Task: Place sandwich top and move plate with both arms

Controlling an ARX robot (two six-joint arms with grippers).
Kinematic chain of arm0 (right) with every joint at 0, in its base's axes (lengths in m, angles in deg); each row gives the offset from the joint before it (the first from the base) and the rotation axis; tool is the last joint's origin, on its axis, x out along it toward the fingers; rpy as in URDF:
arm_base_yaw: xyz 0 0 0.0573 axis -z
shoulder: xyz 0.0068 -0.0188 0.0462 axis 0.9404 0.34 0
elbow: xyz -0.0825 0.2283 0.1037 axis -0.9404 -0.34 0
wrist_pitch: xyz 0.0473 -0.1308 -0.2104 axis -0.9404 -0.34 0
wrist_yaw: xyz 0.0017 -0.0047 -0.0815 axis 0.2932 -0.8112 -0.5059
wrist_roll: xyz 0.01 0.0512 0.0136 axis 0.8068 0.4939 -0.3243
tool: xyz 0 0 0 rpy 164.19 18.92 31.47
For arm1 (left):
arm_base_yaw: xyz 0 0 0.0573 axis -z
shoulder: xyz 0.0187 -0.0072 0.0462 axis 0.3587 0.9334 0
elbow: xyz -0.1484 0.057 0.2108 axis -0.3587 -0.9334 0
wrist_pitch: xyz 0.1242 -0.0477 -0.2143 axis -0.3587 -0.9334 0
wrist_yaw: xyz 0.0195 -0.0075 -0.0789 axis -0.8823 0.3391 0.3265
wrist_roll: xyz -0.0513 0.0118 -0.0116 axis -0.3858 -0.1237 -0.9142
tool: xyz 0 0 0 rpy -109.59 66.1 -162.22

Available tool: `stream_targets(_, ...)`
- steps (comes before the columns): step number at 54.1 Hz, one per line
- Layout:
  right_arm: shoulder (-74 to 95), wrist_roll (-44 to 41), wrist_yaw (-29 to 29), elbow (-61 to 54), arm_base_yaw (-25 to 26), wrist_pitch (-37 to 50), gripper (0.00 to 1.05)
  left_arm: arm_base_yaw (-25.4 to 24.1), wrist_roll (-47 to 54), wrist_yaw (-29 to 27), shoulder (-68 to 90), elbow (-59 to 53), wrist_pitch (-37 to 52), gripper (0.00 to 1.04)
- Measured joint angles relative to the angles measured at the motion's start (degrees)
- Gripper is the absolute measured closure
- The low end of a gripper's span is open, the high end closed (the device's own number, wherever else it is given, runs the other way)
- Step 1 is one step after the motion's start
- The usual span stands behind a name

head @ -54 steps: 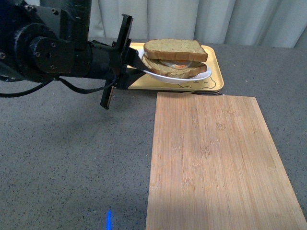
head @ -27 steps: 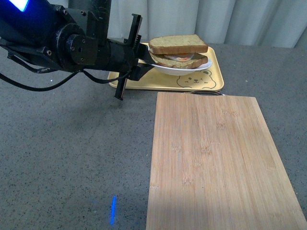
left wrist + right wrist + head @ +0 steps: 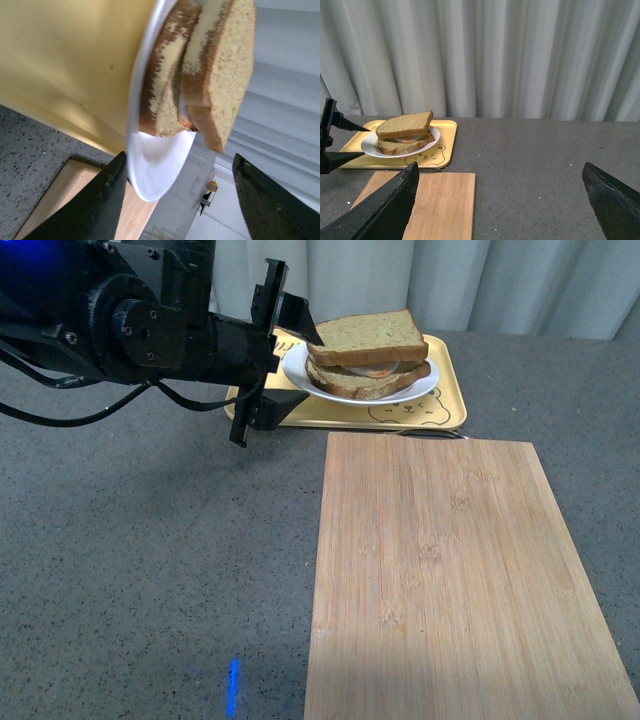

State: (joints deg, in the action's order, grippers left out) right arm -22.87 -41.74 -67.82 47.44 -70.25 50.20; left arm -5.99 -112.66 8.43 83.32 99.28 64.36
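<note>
Two slices are stacked: I see the sandwich top [image 3: 367, 336] on the filling, on the plate [image 3: 345, 396] over the yellow tray [image 3: 440, 410]. My left gripper [image 3: 290, 360] flanks the plate rim, jaws apart; right gripper [image 3: 500, 200] jaws wide apart, away.

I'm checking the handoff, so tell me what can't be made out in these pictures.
- Front view: the left gripper hides the plate rim's near-left part; contact unclear.
- Filling under the top slice: only a sliver shows.
- Left wrist view: plate cut off by the frame edge.
- Right gripper: finger bases cut off.
</note>
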Motion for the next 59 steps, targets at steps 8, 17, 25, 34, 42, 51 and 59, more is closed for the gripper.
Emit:
stream_targets(8,0.0,0.0,0.0,0.0,0.0,0.0,0.09,0.02,4.17,-0.76,-6.6,-5.79,-0.02,0.16)
stream_targets(17,0.0,0.0,0.0,0.0,0.0,0.0,0.09,0.76,22.8,-18.69,-13.44,-14.23,8.11,0.14)
stream_targets(25,0.0,0.0,0.0,0.0,0.0,0.0,0.09,-1.07,60.57,-35.58,-20.2,-32.98,38.99,0.42)
stream_targets(34,0.0,0.0,0.04,0.0,0.0,0.0,0.09,-4.28,74.03,-33.75,-30.86,-45.97,44.74,0.71)
stream_targets(42,0.0,0.0,0.0,0.0,0.0,0.0,0.09,-6.43,76.89,-31.58,-37.79,-55.54,45.18,1.0)
stream_targets(51,0.0,0.0,0.0,0.0,0.0,0.0,0.09,-7.85,77.53,-29.66,-45.46,-62.23,45.05,1.01)
stream_targets(59,0.0,0.0,0.0,0.0,0.0,0.0,0.09,-9.38,77.72,-28.72,-54.25,-66.1,39.12,1.01)
